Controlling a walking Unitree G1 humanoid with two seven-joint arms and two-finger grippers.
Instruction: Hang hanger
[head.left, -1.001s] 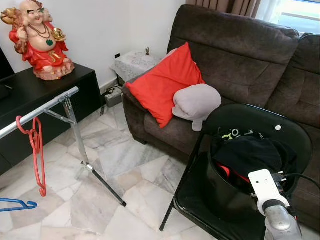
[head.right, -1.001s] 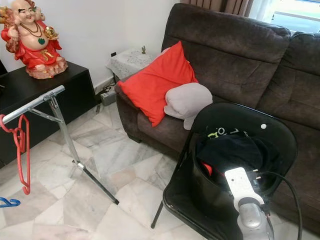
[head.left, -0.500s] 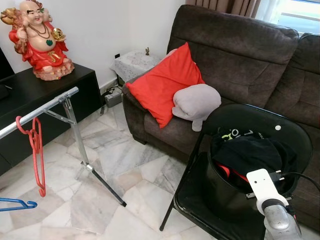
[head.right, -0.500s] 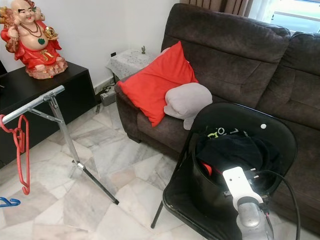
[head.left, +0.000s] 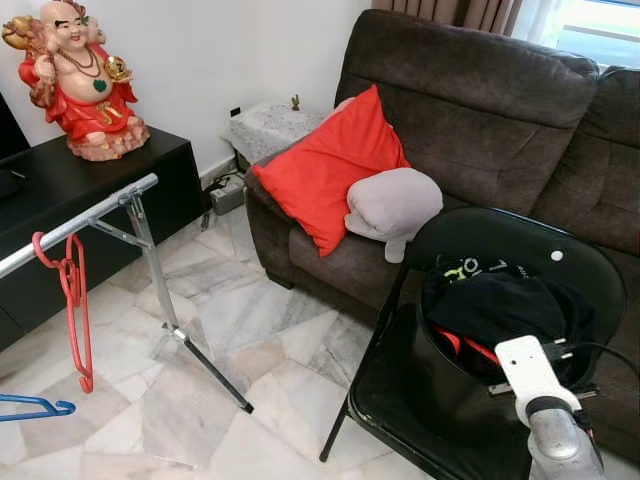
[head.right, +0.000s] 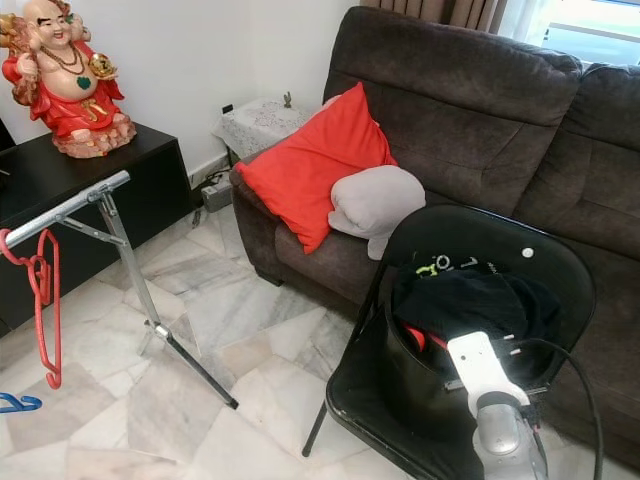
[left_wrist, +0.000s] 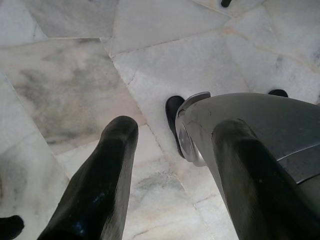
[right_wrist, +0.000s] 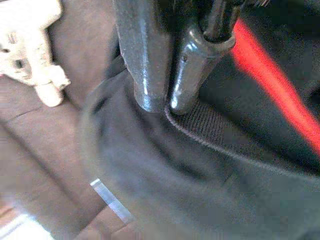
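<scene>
Right gripper (right_wrist: 169, 104) sits down inside the basket, its two black fingers (right_wrist: 145, 60) pressed together with no gap, tips against the dark cloth rim. Whether anything is pinched between them cannot be made out. Left gripper (left_wrist: 172, 170) hangs idle over the marble floor (left_wrist: 165, 65), fingers spread apart, holding nothing.

Findings, by size:

- Brown sofa (head.left: 480, 120) stands behind the work area.
- Black folding chair (head.left: 395, 395) stands in front of it and bears the basket.
- Metal hanging rail (head.left: 90, 213) stands well apart, to the robot's left.
- Black basket (head.left: 440, 385) holds a black garment (head.left: 500, 305).
- Red cloth trim shows in the basket just beside the closed fingers and does not appear to be gripped.
- A red hanger (head.left: 72, 300) is hooked on the rail, with a blue hanger (head.left: 35, 407) lower down.

Change noted: over the last second the right wrist has shifted only slightly at the basket mouth. Nothing has come out.

Assessment: the task is at the pick-up stage. The hanger is not yet secured, and the carry across to the rail remains to be done.
</scene>
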